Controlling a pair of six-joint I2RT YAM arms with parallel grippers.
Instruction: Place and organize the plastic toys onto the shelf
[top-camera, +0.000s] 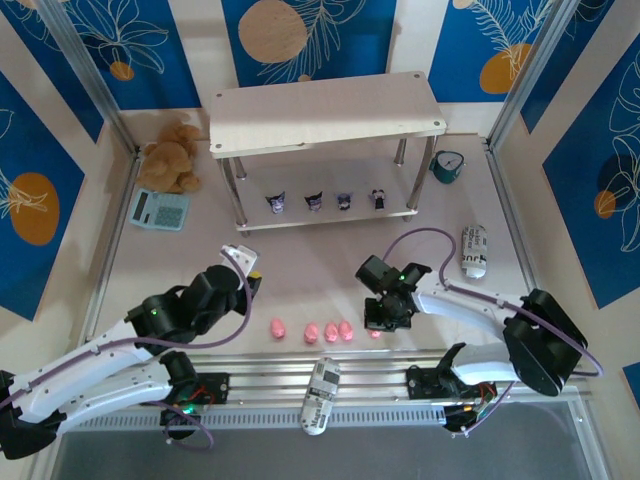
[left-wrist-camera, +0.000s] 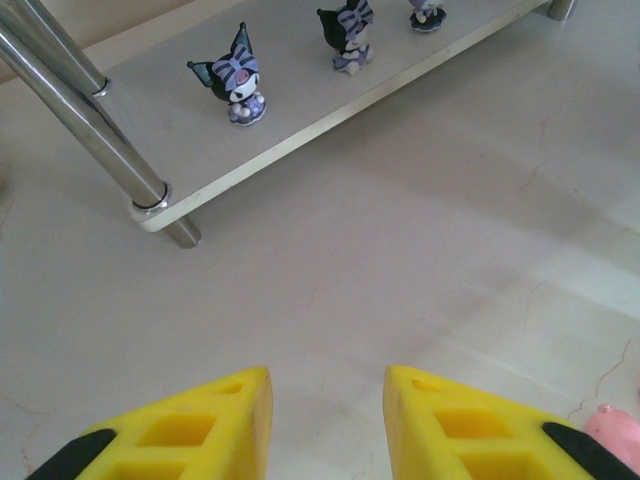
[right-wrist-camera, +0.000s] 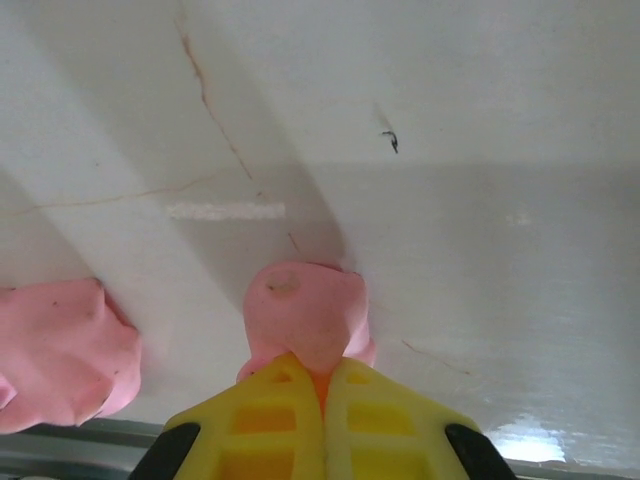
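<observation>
The right pincer (right-wrist-camera: 322, 378) is clamped shut on a pink pig (right-wrist-camera: 305, 315), low on the desk (top-camera: 330, 270) at the right end of the pig row. From there the shelf (top-camera: 325, 110) lies ahead and slightly left, with purple figurines (top-camera: 277, 203) lining its lower board. The left pincer (left-wrist-camera: 328, 400) hangs partly open and empty.

— Any words or numbers you can read?
— Hardly. The white packet (top-camera: 473, 251) on the right of the tabletop (top-camera: 330, 270) has dark block letters, too small to make out.
— And nearer the front edge?
— The second packet (top-camera: 321, 396) has dark print, also unreadable. The calculator (top-camera: 160, 210) keys and the clock (top-camera: 447, 166) face are blurred.
</observation>
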